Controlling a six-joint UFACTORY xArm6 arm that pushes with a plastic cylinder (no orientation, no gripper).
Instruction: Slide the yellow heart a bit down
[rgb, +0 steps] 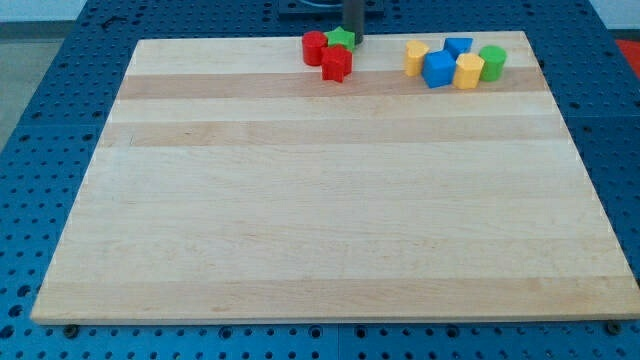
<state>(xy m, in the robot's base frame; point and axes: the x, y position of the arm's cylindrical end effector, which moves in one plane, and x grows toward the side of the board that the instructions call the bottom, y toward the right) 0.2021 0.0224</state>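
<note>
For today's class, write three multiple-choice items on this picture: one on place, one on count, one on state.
1. Where do the blocks lie on the wooden board?
A. along the view's top
B. along the view's bottom
C. in the middle

2. How many blue blocks are there?
A. one
B. two
C. four

3. My tip is
A. beside the green star block
B. far from every block
C. among the right-hand blocks

Answers: 1 A, both clusters sit near the top edge. 2 B, one blue block and another blue block. 3 A, the rod ends by the star's right side.

pale striped wooden board (330, 200) on blue pegboard (60, 60) (blocks red, green, yellow, blue; shades perhaps washed out).
</note>
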